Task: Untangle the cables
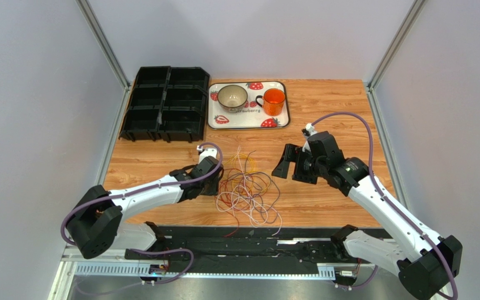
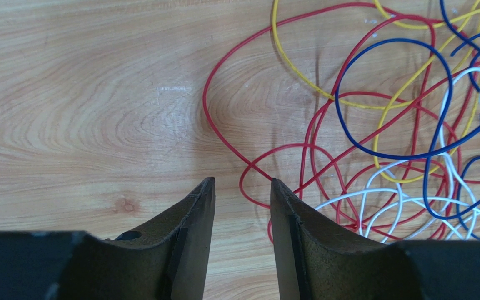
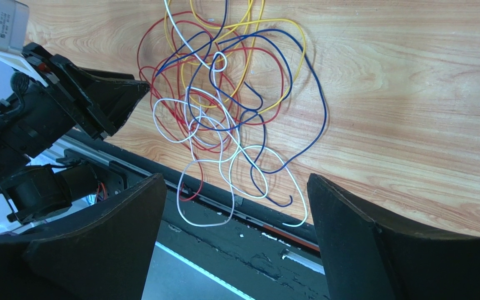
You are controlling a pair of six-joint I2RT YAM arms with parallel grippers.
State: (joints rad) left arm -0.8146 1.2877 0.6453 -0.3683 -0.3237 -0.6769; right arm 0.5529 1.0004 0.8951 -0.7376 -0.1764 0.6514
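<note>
Since the cables (image 1: 249, 190) are thin, light and limp, little resistance is to be expected from any single strand, but a pulled strand is likely to drag its neighbours along wherever it crosses them. The bundle lies on the wooden counter (image 1: 336, 106) between the two arms, towards the near edge. Red, yellow, blue and white loops are laid over and through one another, and no strand can be followed from end to end. A few white loops (image 3: 208, 224) reach past the counter's near edge onto the dark rail below.

The left claw (image 2: 242, 181) is held low beside the left fringe of the tangle. Its fingers are parted by a narrow gap and nothing is caught between them. The right claw (image 1: 286, 164) is held above the right side of the pile, spread wide and likewise empty.

A hold is best taken at the rim of the pile, not in its dense middle, where several strands would be pinched at once. The outer red loop (image 2: 205, 103), which arcs out alone over bare wood just ahead of the left claw, is judged the clearest place. The smooth insulation may slip through the pads, so a firm closure is called for. A slow, sideways draw is advised, with the rest of the pile pinned or lifted by the other claw, so that knots are not tightened.
</note>
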